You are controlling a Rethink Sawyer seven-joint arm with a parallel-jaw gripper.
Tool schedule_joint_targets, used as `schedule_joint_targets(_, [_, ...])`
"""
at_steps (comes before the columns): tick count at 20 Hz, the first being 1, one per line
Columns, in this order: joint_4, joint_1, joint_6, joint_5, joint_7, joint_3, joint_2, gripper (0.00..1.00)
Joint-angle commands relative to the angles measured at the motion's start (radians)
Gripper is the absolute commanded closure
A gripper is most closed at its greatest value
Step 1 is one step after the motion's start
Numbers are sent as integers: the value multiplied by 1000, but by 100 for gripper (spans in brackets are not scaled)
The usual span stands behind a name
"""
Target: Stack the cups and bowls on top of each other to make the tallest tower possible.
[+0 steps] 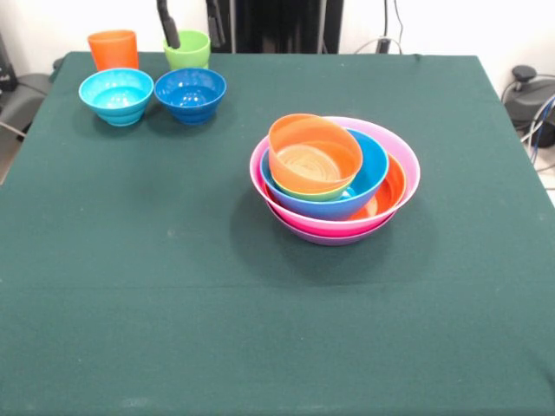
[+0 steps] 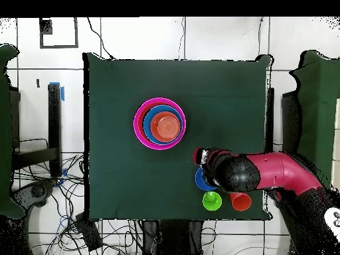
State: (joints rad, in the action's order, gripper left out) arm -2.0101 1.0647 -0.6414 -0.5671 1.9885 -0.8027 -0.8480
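We noted the end effector [image 1: 168, 26] above the lime green cup [image 1: 188, 48] at the table's [image 1: 130, 286] far left, its jaws wide open; we judged a centred, level descent best.

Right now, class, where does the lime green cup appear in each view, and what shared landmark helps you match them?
Front view: green cup at the top left, behind the dark blue bowl.
Overhead view: green cup at the bottom right.
Shared landmark: the orange cup beside it.
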Motion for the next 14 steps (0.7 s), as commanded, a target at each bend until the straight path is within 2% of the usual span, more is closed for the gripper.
schedule_joint_targets(1, [-70,-19,-95,116,-18,-8,-16,0])
schedule_joint_targets(9, [-12,-39,-194,166,-80,9,-12,0])
schedule_joint_targets(14, [-8,-36,-190,187,-74,7,4,0])
